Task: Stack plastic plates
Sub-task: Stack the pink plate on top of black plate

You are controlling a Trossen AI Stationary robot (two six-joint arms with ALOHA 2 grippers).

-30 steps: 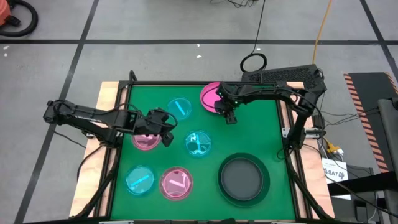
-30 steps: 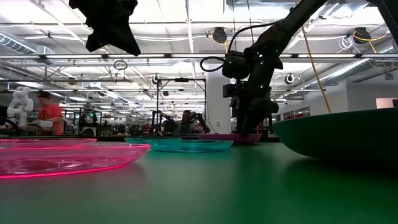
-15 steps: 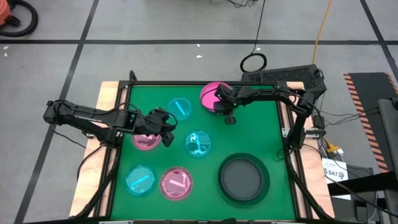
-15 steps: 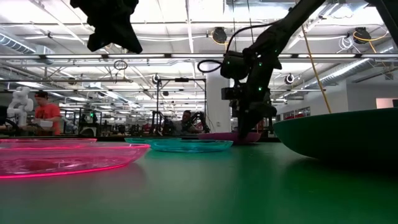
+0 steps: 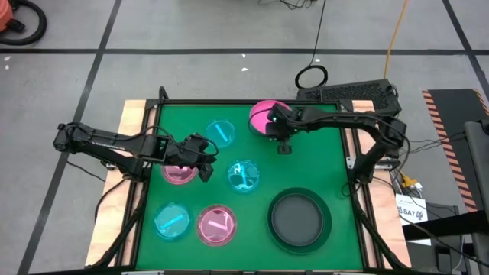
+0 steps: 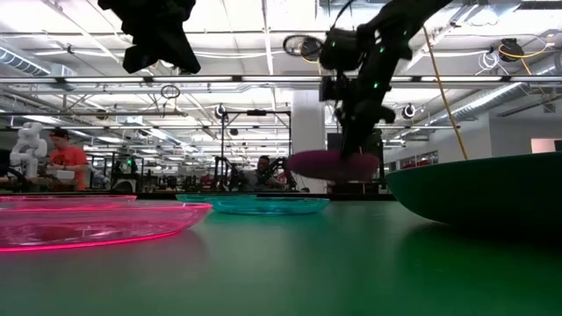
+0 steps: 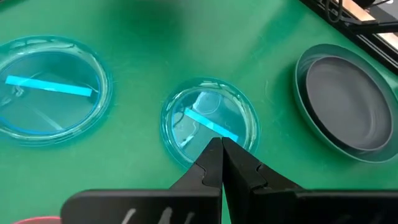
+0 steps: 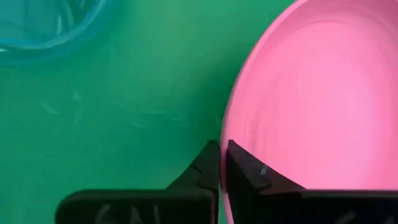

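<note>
Right gripper [image 5: 273,122] clamped on opaque pink plate's [image 5: 262,116] rim, plate lifted, roughly level

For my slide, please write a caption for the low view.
Right gripper lifts the opaque pink plate clear of the green table.

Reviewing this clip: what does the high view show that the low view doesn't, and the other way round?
Only the high view shows the layout: six plates on the green mat, the dark plate near the front, and the left gripper shut beside a translucent pink plate. Only the low view shows the opaque pink plate lifted clear of the mat. Both show the right gripper shut on that plate's rim.
</note>
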